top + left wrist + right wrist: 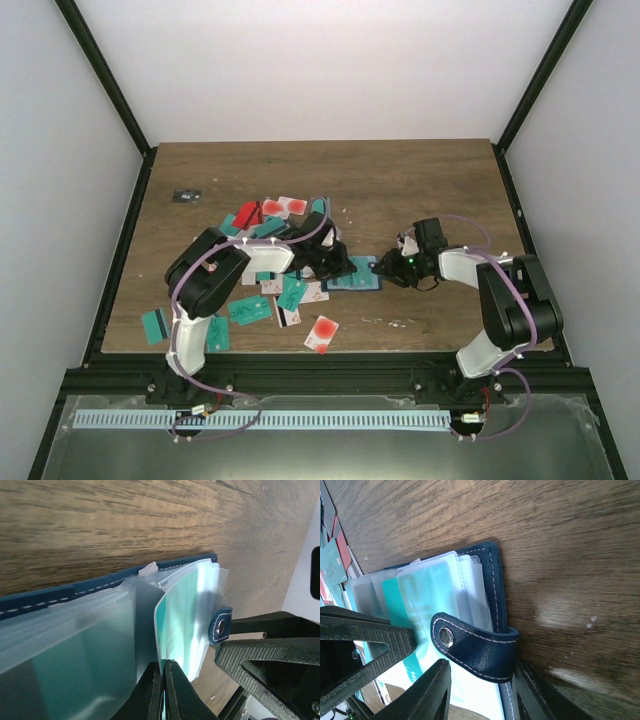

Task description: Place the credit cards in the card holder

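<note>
Card holder [355, 275]: one, open, mid-table between two grippers. Left gripper [163, 672]: tips pinched together on one teal card. Right gripper [480, 690]: fingers apart, straddling holder's clasp edge. Loose credit cards [250, 310]: roughly fifteen, heaped left of holder.

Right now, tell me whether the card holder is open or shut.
Open. The card holder lies spread, its clear sleeves fanned out and its snap tab unfastened.
</note>
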